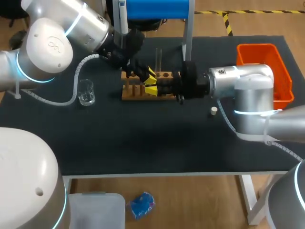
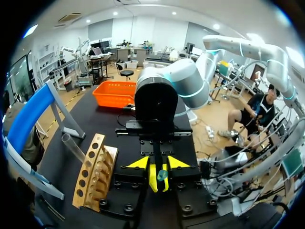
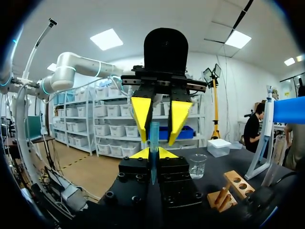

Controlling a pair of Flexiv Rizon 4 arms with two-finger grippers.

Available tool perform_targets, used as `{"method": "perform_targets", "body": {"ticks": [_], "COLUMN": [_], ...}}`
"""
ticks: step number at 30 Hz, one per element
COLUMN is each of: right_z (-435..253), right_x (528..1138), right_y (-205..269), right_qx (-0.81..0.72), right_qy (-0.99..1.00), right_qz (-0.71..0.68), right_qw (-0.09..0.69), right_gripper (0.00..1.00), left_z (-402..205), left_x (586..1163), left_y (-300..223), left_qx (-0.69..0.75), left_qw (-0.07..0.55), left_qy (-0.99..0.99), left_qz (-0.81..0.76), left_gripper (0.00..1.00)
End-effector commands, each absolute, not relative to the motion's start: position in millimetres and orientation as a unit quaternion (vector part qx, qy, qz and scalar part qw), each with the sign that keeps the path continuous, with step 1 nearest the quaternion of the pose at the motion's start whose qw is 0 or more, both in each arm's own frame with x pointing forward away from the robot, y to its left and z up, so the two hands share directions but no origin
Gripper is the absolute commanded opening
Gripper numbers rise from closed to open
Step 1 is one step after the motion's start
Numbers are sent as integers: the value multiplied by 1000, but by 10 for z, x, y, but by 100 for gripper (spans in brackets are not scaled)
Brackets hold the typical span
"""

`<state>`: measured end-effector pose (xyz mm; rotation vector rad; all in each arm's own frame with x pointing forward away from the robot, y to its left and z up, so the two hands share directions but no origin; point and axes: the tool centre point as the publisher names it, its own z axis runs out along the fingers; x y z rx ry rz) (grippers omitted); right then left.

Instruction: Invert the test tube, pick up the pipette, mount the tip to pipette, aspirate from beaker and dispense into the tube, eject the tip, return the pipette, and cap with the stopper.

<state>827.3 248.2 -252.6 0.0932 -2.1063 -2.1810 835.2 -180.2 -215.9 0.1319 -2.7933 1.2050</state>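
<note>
A matte black table (image 1: 143,143) fills the middle of the head view. At its upper centre lies a pale wooden tube rack (image 1: 133,93), a flat block drilled with round holes. A clear test tube (image 1: 158,58) stands upright at the rack's far edge. The left gripper (image 1: 148,72), from the upper left, and the right gripper (image 1: 152,89), from the right, meet tip to tip over the rack, their yellow wedges nearly touching. Left of the rack stands a small clear beaker (image 1: 86,92). Right of centre a short, pale, cylindrical stopper (image 1: 214,111) lies beside the right arm (image 1: 248,90), whose housing is glossy grey. A bright orange plastic bin (image 1: 264,71) sits at the upper right. At the top edge a pipette (image 1: 123,16) hangs on a blue stand (image 1: 157,8).

What the fingers hold cannot be made out from above. The right wrist view shows it: a slender translucent blue tube (image 3: 154,143). The right gripper's own tips close on the tube from both sides. The left gripper's long tapered fingers (image 3: 141,117) flank the tube's open end with a gap on one side, so they stand apart. The left wrist view shows the tube end-on as a small blue-green disc between the right gripper's pressed-together fingers, and the left gripper's own tips are slightly parted on either side.
</note>
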Motion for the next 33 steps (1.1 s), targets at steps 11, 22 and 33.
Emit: {"method": "perform_targets", "body": {"ticks": [11, 22, 33], "right_z": [-2353, -2339, -2339], "right_x": [8521, 8553, 8553], "right_y": [1815, 1391, 1391], "right_qx": [41, 24, 24], "right_qy": [-726, -732, -732], "right_qz": [-687, -681, -681], "right_qw": [8, -4, -4], "right_gripper": [0, 0, 0], "left_z": [-2153, -2153, -2153], "left_x": [8363, 8363, 8363], "left_y": [-1804, -1804, -1804], "left_qx": [43, 43, 43], "left_qw": [50, 50, 50], "left_qy": [-917, -917, -917], "left_qz": [394, 394, 394], "left_gripper": [100, 100, 100]}}
